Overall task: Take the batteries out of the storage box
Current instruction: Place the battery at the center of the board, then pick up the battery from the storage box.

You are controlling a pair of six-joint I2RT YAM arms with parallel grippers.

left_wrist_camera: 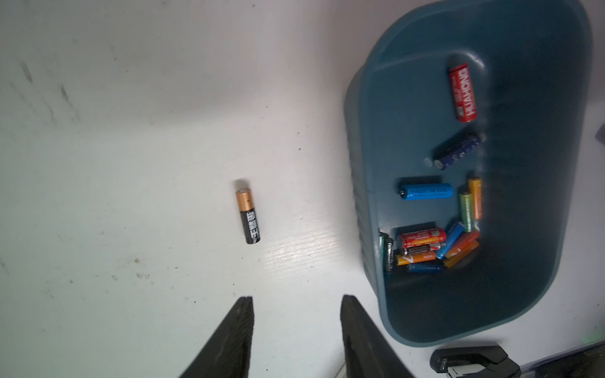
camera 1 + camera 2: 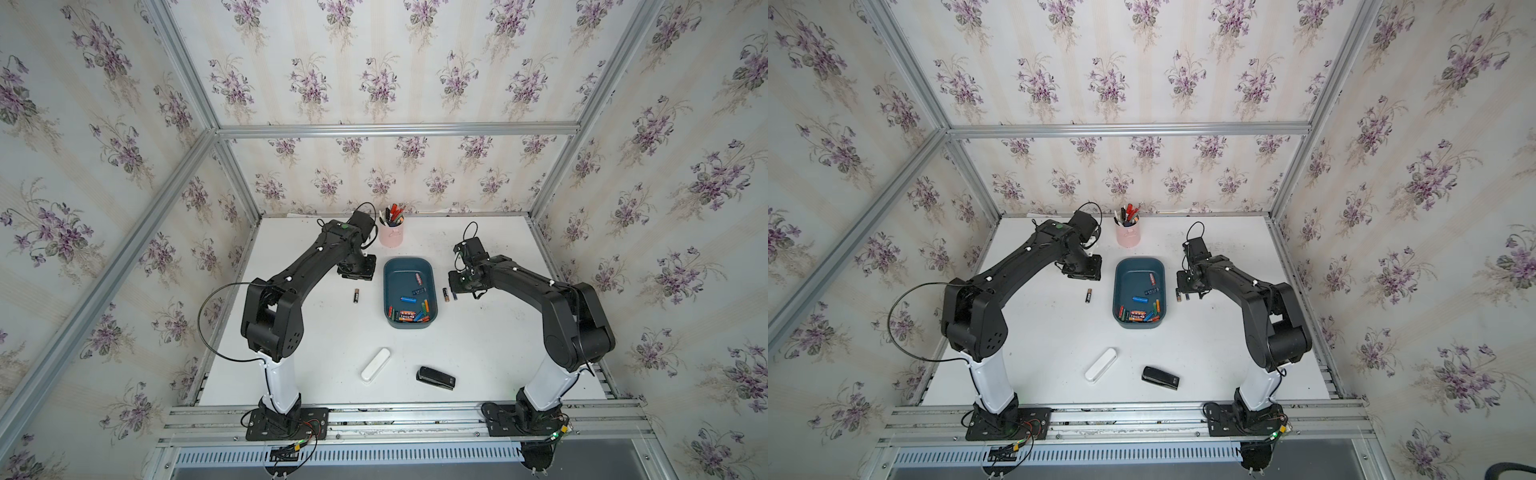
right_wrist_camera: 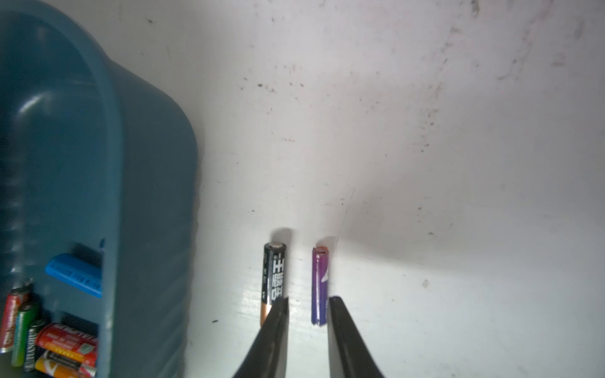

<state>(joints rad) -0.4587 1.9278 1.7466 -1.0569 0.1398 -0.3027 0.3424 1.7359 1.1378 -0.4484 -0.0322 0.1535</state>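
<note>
Straddling a purple battery (image 3: 319, 288) on the table (image 3: 425, 163) beside the box (image 3: 147, 196), the right gripper (image 3: 307, 302) has fingers slightly apart; the left gripper (image 1: 296, 301) gapes wider; most batteries (image 1: 425, 242) lie in the box.

A black-and-white left robot arm (image 2: 299, 270) and its matching right arm (image 2: 536, 286) are standing bolted to an aluminium rail (image 2: 415, 419) in a robotics lab cell, where violet-flowered wallpaper panels (image 2: 374, 83) on aluminium framing (image 2: 395, 129) are enclosing a scuffed white worktop (image 2: 332, 332).

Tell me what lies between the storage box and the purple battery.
A black-and-copper battery, lying on the table; the right wrist view shows it.
</note>
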